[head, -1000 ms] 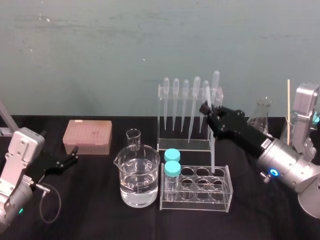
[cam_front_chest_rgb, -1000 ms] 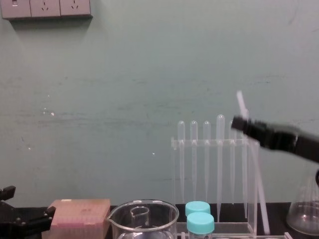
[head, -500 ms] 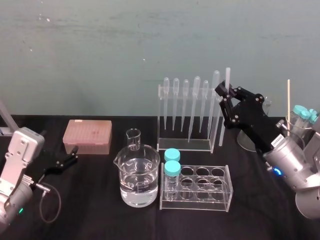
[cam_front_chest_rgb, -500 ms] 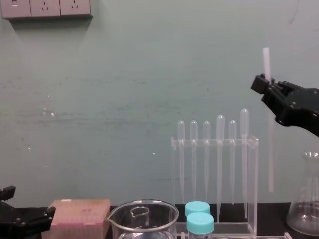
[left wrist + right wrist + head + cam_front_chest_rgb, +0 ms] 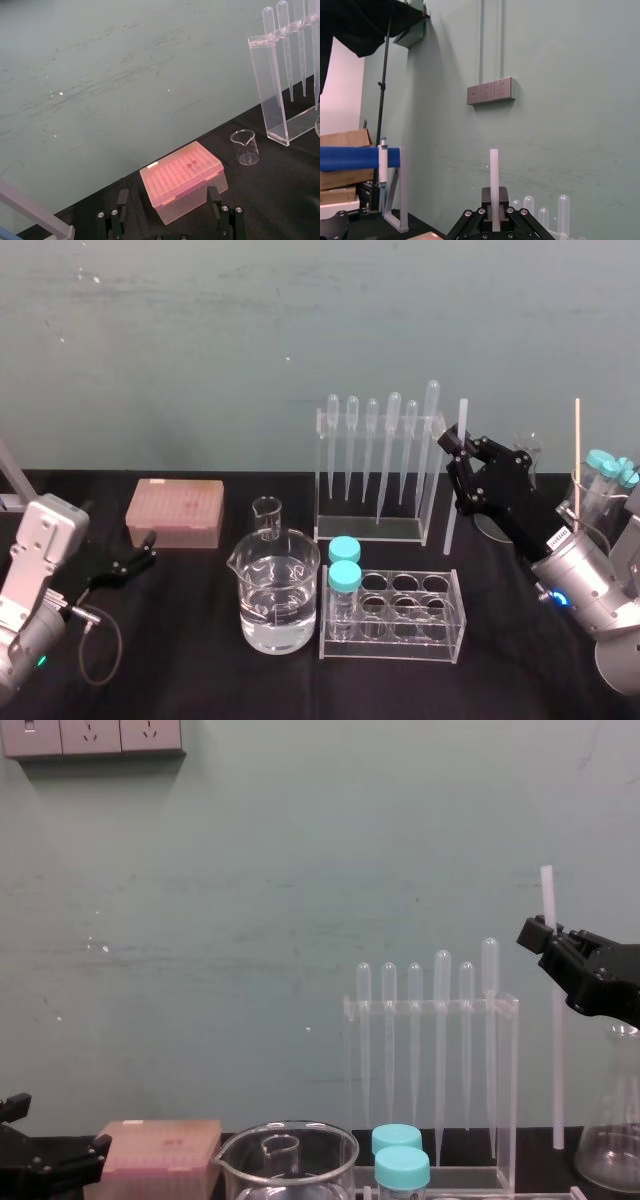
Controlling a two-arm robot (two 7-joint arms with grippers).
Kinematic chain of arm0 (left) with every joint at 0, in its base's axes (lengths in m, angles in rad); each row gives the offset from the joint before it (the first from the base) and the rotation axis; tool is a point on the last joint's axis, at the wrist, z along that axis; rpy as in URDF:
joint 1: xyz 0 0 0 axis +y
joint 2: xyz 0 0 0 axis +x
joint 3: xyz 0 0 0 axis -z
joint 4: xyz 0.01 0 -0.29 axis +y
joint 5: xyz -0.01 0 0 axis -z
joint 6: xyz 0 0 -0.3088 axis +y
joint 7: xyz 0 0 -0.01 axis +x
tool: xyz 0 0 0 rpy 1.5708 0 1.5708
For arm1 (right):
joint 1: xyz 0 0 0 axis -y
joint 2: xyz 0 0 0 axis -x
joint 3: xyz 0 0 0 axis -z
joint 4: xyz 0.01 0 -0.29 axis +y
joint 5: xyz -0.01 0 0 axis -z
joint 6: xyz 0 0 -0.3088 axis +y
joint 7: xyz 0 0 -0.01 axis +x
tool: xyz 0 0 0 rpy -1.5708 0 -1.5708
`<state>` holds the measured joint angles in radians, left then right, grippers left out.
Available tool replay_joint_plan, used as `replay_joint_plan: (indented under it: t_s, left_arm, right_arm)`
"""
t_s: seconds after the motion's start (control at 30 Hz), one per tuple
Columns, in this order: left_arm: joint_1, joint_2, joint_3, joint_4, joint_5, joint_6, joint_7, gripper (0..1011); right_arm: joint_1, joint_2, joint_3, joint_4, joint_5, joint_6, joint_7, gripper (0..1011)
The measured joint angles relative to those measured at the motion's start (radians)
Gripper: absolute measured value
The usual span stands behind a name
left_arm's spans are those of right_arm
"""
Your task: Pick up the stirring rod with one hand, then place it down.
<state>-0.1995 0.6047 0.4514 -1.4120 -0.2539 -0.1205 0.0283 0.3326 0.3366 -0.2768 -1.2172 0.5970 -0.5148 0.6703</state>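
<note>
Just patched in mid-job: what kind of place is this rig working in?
Most likely a laboratory bench, perhaps a mock-up: a rack of pipettes, a beaker holding clear liquid, a tube rack with teal-capped tubes, and the right gripper holding the stirring rod upright.

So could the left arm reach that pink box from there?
Probably yes: the left gripper, fingers open, faces the pink tip box, bare black cloth between; the right gripper holds the stirring rod upright.
</note>
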Motion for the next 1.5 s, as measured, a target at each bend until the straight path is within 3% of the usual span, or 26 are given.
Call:
replay_joint_plan:
  t_s: [1.5]
  left_arm:
    - [0.000,0.000,0.000,0.000,0.000,0.000,0.000,1000]
  right_arm:
    - [0.002,0.002,-0.004,-0.006,0.000,-0.010,0.000,72]
